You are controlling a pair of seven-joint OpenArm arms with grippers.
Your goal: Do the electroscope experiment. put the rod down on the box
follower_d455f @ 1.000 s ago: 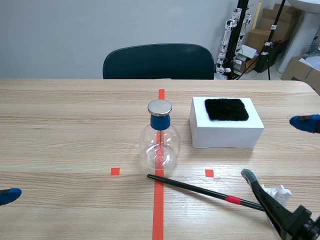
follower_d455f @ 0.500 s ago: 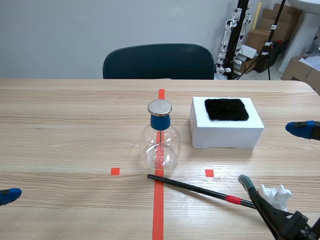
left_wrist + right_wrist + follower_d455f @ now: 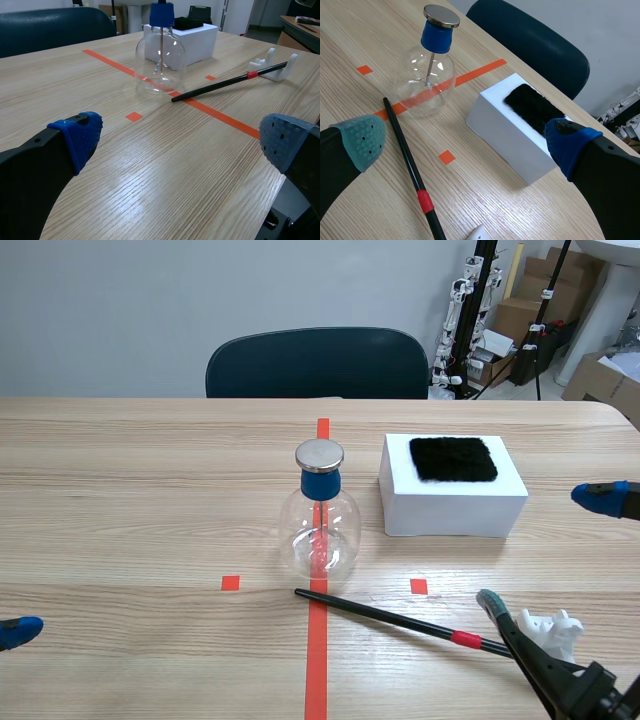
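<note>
The rod [image 3: 400, 621] is black with a red band near its 4 o'clock end, on a pale wood-grain table [image 3: 130, 500] marked with orange-red tape. At 12 o'clock from it the flask [image 3: 319, 530] is clear glass with a blue collar and a silver cap, and at 3 o'clock from the flask the box [image 3: 452, 510] is white with a black fuzzy patch [image 3: 453, 458] on top. The left gripper [image 3: 182, 140] has blue pads [image 3: 282, 142], with dots showing on one. The right gripper [image 3: 462, 141] has one grey-green dotted pad and one blue, and the chair [image 3: 316, 362] is dark teal.

Rod [image 3: 400, 620] lies before flask [image 3: 320, 525]; box [image 3: 452, 512] right of flask.
</note>
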